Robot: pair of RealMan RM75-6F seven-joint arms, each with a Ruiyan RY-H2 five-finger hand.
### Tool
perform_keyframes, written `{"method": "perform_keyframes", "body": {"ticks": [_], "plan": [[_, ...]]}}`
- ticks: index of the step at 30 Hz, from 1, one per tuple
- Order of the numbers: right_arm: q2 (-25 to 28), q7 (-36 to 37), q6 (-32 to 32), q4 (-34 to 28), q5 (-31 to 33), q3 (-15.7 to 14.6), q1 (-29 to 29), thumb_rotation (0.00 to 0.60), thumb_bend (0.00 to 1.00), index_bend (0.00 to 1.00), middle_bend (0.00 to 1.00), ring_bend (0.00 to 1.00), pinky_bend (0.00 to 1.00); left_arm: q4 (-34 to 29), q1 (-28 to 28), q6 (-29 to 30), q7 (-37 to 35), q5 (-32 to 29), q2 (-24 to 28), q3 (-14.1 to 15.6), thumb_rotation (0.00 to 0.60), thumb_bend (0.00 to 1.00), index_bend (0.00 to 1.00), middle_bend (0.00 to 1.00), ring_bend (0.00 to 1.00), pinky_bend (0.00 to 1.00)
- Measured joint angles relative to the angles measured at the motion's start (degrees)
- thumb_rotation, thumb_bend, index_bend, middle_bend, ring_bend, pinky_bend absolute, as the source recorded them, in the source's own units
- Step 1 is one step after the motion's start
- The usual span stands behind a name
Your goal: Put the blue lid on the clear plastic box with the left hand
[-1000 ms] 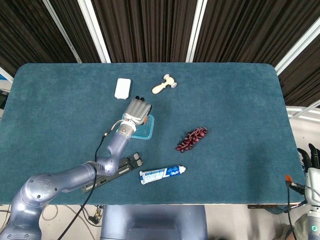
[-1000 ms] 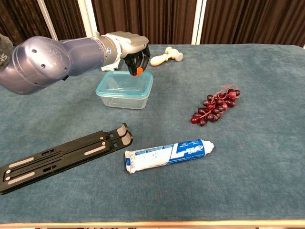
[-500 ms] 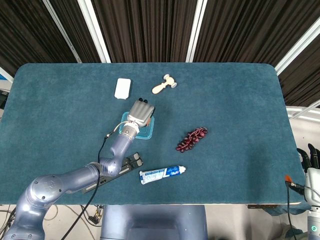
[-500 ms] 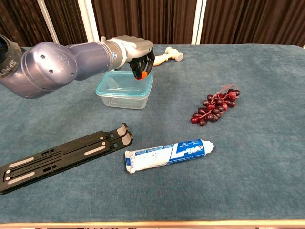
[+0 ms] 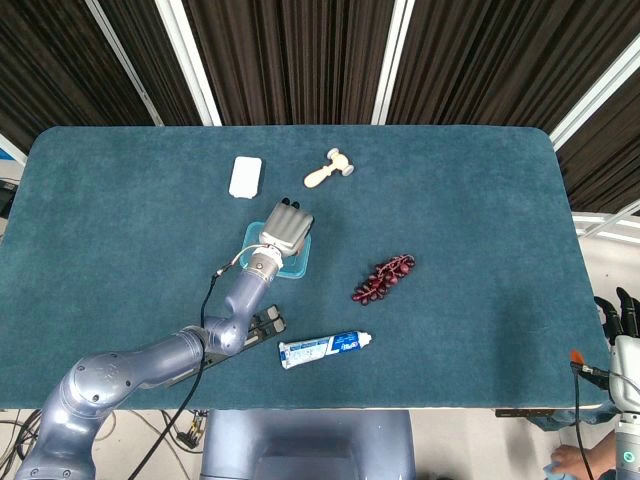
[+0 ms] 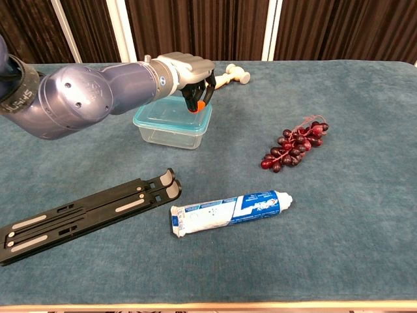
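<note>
The clear plastic box point(image 6: 172, 132) stands left of the table's middle, and the blue lid point(image 6: 171, 116) lies flat on top of it. My left hand point(image 6: 190, 73) hovers over the box's far right corner with its fingers curled down, an orange fingertip point(image 6: 202, 106) touching the lid's edge. In the head view the left hand point(image 5: 284, 227) hides most of the box, and blue lid point(image 5: 291, 269) shows to its left and right and below it. My right hand point(image 5: 624, 322) stays off the table's near right corner, fingers apart and holding nothing.
A bunch of dark red grapes point(image 6: 294, 143) lies right of the box. A toothpaste tube point(image 6: 229, 211) and a black folding stand point(image 6: 88, 214) lie near the front. A wooden massager point(image 6: 229, 76) and a white flat box point(image 5: 245, 176) sit behind.
My left hand has shifted slightly right and down near the far right corner of the box. The lidded box and the right hand have not moved.
</note>
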Motion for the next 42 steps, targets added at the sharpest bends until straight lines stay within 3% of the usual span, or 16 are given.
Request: {"method": "perform_keyframes", "body": {"ticks": [27, 36, 42], "plan": [[0.06, -0.04, 0.05, -0.05, -0.16, -0.09, 0.01, 0.600, 0.29, 0.17, 0.04, 0.03, 0.00, 2.98, 0.77, -0.91, 2.48, 0.88, -2.25, 0.20, 0.600, 0.56, 0.71, 0.57, 0.24, 0.22], [0.02, -0.13, 0.22, 0.06, -0.42, -0.18, -0.01, 0.600, 0.29, 0.17, 0.04, 0.03, 0.00, -1.58, 1.16, 1.42, 2.56, 1.59, 0.00, -0.78, 0.600, 0.56, 0.71, 0.57, 0.24, 0.22], [-0.03, -0.16, 0.26, 0.15, -0.54, -0.22, -0.01, 0.600, 0.29, 0.17, 0.04, 0.03, 0.00, -7.89, 1.91, 4.06, 2.42, 2.37, 3.29, -1.58, 0.600, 0.56, 0.71, 0.57, 0.24, 0.22]]}}
